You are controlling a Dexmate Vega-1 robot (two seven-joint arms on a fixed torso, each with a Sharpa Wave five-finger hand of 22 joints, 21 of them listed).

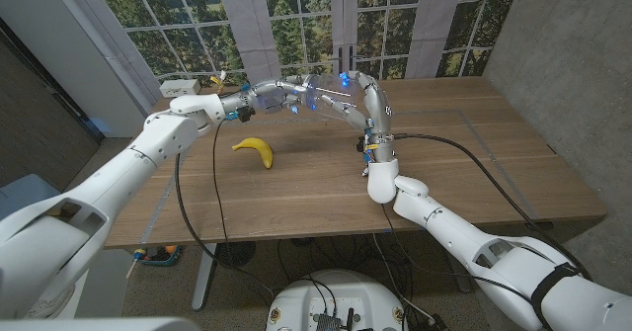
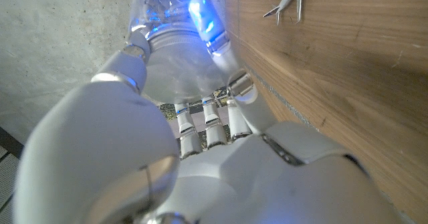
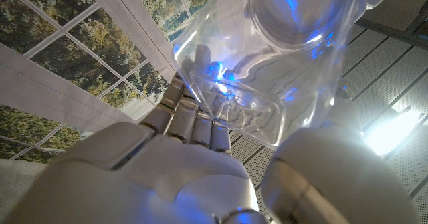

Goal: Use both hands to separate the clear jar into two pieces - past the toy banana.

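Both hands hold the clear jar [image 1: 308, 91] sideways in the air above the far middle of the table, beyond the yellow toy banana [image 1: 255, 150]. My left hand [image 1: 265, 99] grips one end, which the left wrist view shows as the lid end [image 2: 175, 70]. My right hand [image 1: 363, 99] wraps the clear body [image 3: 267, 70], seen close in the right wrist view. The jar looks like one piece. Blue light glints off the plastic.
The wooden table [image 1: 464, 163] stretches wide to the right and front. Small objects [image 1: 197, 82] lie at the far left corner. A grey toy airplane lies on the wood beyond my left hand. Windows stand behind the table.
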